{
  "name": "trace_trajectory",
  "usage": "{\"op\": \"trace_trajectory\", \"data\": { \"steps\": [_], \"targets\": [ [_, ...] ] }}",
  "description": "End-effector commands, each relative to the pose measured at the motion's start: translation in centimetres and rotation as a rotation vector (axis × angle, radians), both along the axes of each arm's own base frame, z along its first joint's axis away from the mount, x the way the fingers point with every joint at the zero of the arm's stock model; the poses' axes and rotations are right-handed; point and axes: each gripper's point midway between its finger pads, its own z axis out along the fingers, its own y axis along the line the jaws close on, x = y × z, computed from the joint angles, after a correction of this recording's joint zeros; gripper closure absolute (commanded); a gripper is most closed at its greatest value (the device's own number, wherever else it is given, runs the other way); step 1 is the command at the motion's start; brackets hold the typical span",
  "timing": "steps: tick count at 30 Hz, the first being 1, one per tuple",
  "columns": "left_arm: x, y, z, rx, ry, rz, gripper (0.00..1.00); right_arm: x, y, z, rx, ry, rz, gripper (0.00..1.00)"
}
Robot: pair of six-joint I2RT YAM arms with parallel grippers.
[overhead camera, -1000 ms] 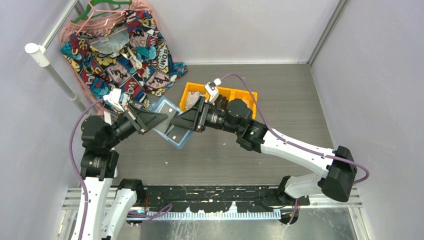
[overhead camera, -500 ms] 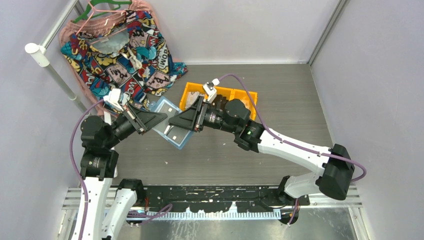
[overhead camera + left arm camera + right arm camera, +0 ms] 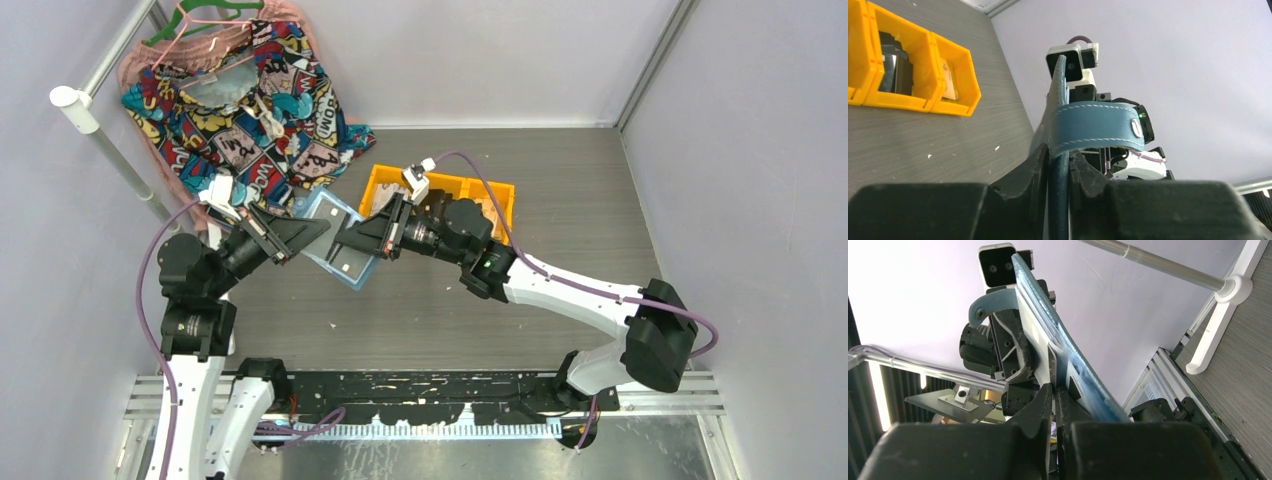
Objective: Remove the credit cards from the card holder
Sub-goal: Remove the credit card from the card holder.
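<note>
1. the blue card holder (image 3: 333,252) is held up off the bench (image 3: 570,210), just left of the yellow bins (image 3: 500,192). it is opened out, with its lighter inside facing the top camera.
2. the left claw (image 3: 318,232) reaches in from the side away from the bins. its fingers (image 3: 1040,166) are clamped on the holder's edge, which stands edge-on between them in the left wrist view. the holder's strap (image 3: 1098,131), with its snap dot, curls across just above them.
3. the right claw (image 3: 348,243) reaches in from the bins' side, and its tip meets the holder opposite the left one. its fingers (image 3: 1043,405) are drawn almost together, pinching a thin pale layer on the holder's inner face. i cannot tell whether that layer is a card or a pocket flap.
4. the bins sit side by side on the bench. one holds a dark item (image 3: 895,70), and the compartment next to it holds a small tan flat piece (image 3: 948,80).
5. a comic-print garment (image 3: 250,100) hangs from a hanger just left of and behind the bins.
</note>
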Motion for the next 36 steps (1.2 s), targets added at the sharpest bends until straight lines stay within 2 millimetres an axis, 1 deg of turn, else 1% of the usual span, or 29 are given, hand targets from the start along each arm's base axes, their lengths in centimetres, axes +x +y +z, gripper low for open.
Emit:
{"op": "trace_trajectory", "data": {
  "steps": [1, 3, 6, 8, 10, 16, 20, 23, 26, 27, 29, 30, 31, 34, 36],
  "targets": [
    [-2.6, -1.5, 1.0, -0.019, -0.044, -0.15, 0.77, 0.5, -0.9, 3.1, 0.119, -0.035, -0.066, 0.94],
    [-2.5, -1.5, 0.8, -0.021, -0.037, -0.154, 0.72, 0.6, -1.1, 2.9, 0.121, -0.03, -0.074, 0.99],
    [-2.4, -1.5, 0.6, -0.028, -0.022, -0.152, 0.63, 0.5, -1.3, 2.6, 0.118, -0.03, -0.076, 0.99],
    [-2.3, -1.5, 0.7, -0.034, -0.015, -0.146, 0.62, 0.3, -1.4, 2.3, 0.111, -0.032, -0.073, 0.99],
    [-2.2, -1.4, 0.8, -0.043, -0.01, -0.141, 0.64, 0.2, -1.6, 1.8, 0.102, -0.029, -0.07, 0.99],
    [-1.7, -1.3, 1.0, -0.055, -0.002, -0.125, 0.79, -0.4, -2.5, 0.2, 0.078, -0.011, -0.07, 0.99],
    [-1.5, -1.3, 1.1, -0.058, -0.002, -0.119, 0.82, -1.0, -3.0, -0.6, 0.066, -0.004, -0.058, 0.99],
    [-1.5, -1.3, 1.2, -0.058, -0.002, -0.117, 0.85, -1.1, -3.3, -0.7, 0.065, -0.006, -0.065, 0.99],
    [-1.3, -1.2, 1.0, -0.058, 0.005, -0.112, 0.89, -1.2, -3.0, 0.0, 0.078, -0.017, -0.055, 0.99],
    [-1.3, -1.2, 1.0, -0.058, 0.006, -0.111, 0.92, -1.2, -2.9, 0.4, 0.085, -0.023, -0.05, 0.94],
    [-1.5, -1.2, 1.1, -0.056, 0.004, -0.113, 0.97, -1.1, -2.7, 0.9, 0.098, -0.023, -0.05, 0.71],
    [-1.5, -1.2, 1.2, -0.056, 0.003, -0.112, 1.0, -0.9, -2.6, 1.1, 0.101, -0.021, -0.054, 0.63],
    [-1.5, -1.2, 1.2, -0.056, 0.002, -0.112, 1.0, -0.8, -2.5, 1.4, 0.11, -0.021, -0.056, 0.59],
    [-1.6, -1.2, 1.3, -0.056, 0.001, -0.116, 1.0, -0.3, -2.1, 1.8, 0.129, -0.013, -0.06, 0.56],
    [-1.6, -1.3, 1.2, -0.054, 0.003, -0.117, 1.0, -0.3, -1.8, 2.2, 0.142, -0.01, -0.055, 0.59]
  ]
}}
